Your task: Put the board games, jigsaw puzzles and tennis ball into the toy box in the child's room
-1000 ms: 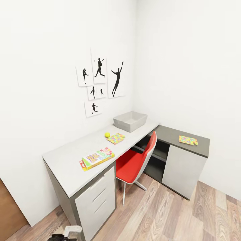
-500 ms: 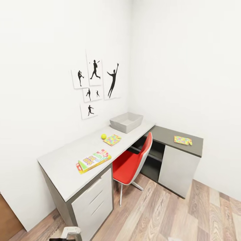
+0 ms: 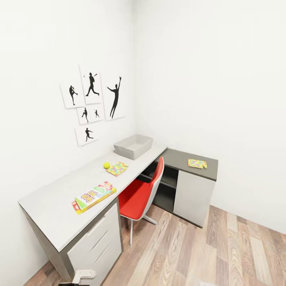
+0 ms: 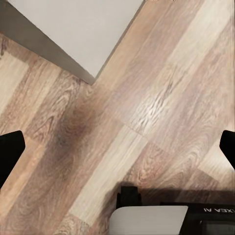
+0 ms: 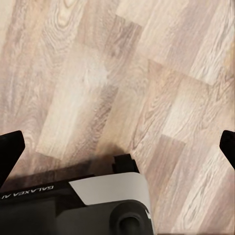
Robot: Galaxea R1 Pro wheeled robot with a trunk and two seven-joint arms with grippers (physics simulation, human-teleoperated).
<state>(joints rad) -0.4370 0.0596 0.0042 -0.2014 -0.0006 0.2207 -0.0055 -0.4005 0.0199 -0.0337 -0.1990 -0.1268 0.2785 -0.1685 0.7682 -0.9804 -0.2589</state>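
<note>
On the light grey part of the table [image 3: 59, 206] a yellow-green-red board game [image 3: 93, 197] lies near the front edge. Farther along sit the tennis ball [image 3: 106, 165] and one jigsaw puzzle [image 3: 117, 168]. The empty grey toy box [image 3: 133, 146] stands in the corner. A second jigsaw puzzle [image 3: 197, 163] lies on the dark grey top. The bed is out of view. My left gripper [image 4: 117, 152] and right gripper [image 5: 117, 149] hang open over the wood floor, nothing between their fingers.
A red chair [image 3: 141, 194] is tucked under the table between the drawers [image 3: 95, 242] and the white door front [image 3: 190, 196]. Black baseball prints [image 3: 93, 103] hang on the wall. Wood floor [image 3: 206, 254] spreads to the right. A grey furniture corner [image 4: 73, 34] is close to my left gripper.
The whole head view has swung, so the table now sits further left in the picture. The things on the table have not moved.
</note>
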